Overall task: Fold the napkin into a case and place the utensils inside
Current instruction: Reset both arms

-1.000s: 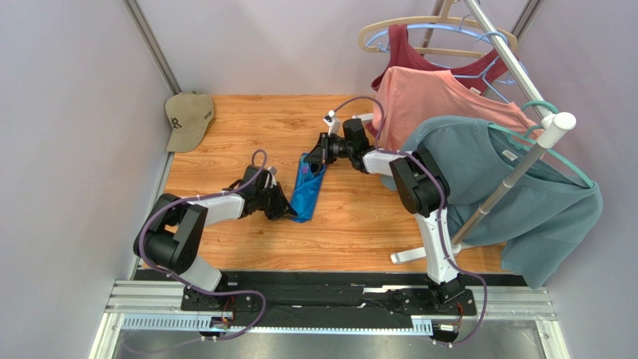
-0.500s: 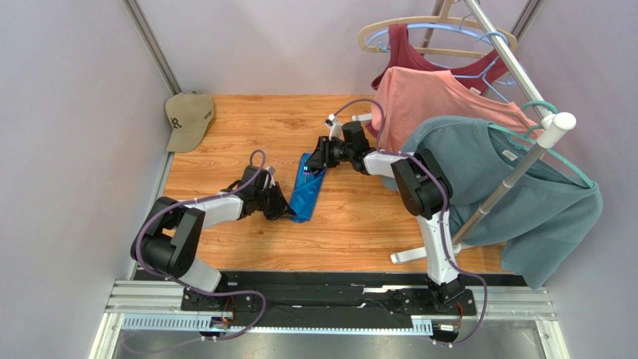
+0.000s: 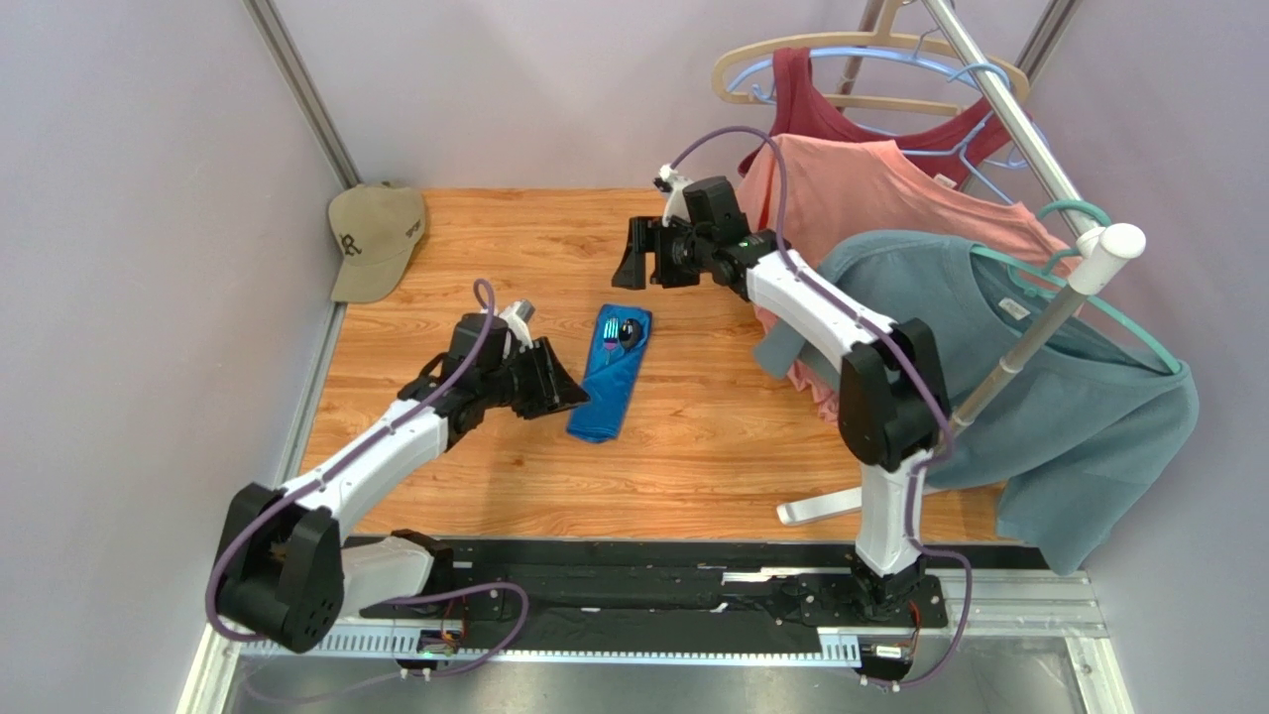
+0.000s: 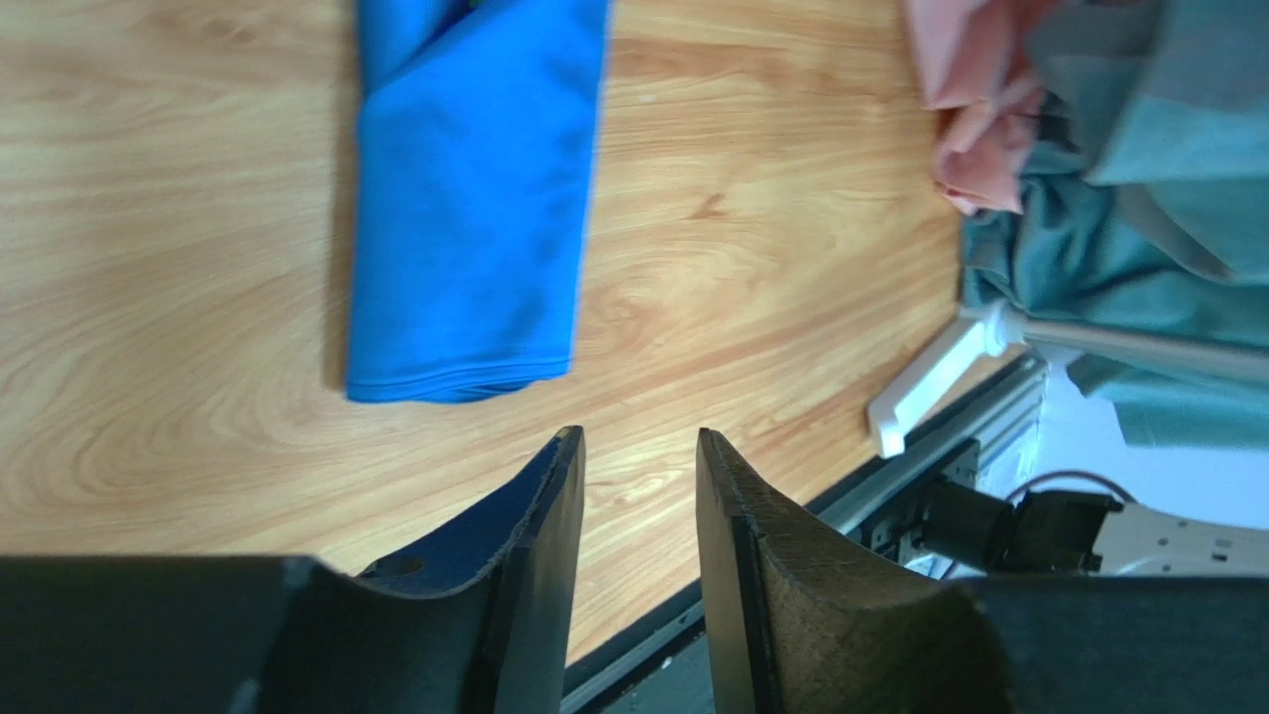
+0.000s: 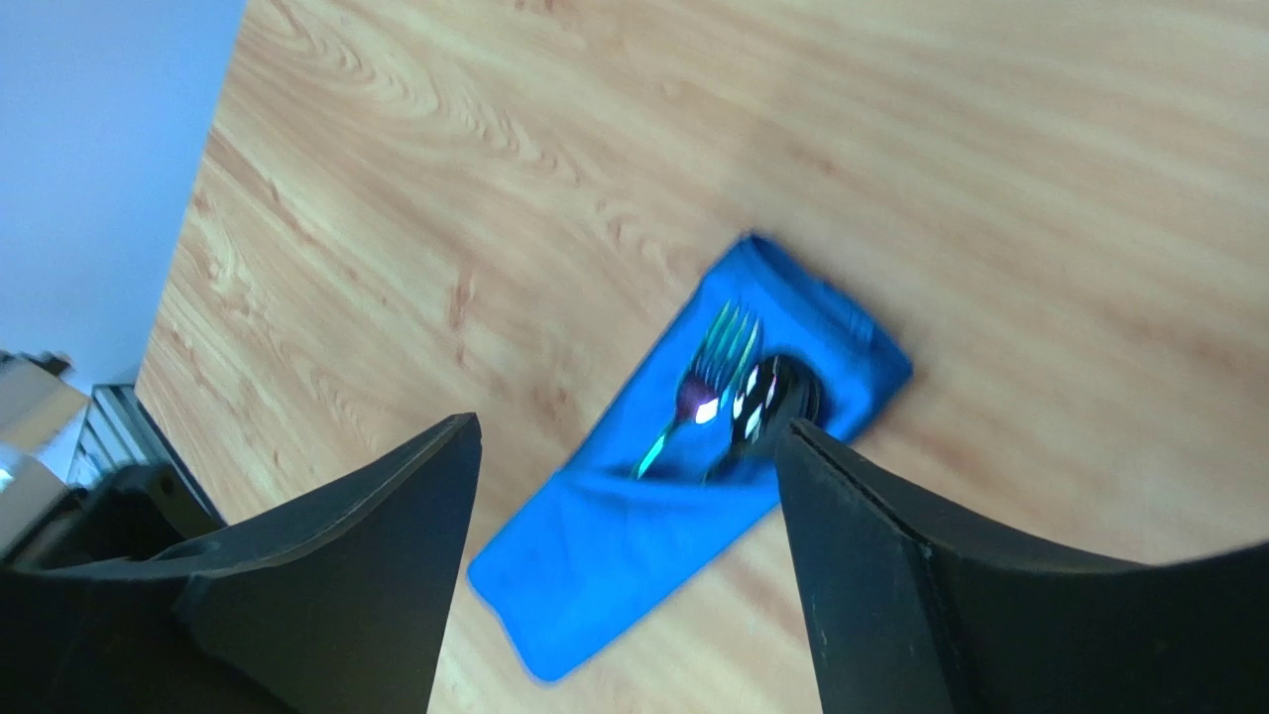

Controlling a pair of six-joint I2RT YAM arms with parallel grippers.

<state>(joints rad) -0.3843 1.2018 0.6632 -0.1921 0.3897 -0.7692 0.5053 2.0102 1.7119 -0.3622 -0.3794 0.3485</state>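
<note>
Shiny royal-blue cloth case (image 3: pixel 608 380) lay flat mid-worktop (image 3: pixel 447 238): long narrow pouch, soft folds. Slim glossy utensils (image 5: pixel 738 399), fork and spoon, poked heads from far mouth. Empty left hand (image 4: pixel 638 446) narrowly parted near case's near end, not touching. Empty right hand (image 5: pixel 629 432) wide, raised beyond far end. Risk: finger snagging slippery cloth could unfold pouch, spill utensils.

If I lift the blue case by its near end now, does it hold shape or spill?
Probably floppy: the case is thin folded cloth lying flat, so it would likely sag. The fork and spoon heads poke out of its far end, so they may slide out. Its sheen suggests slipperiness.
</note>
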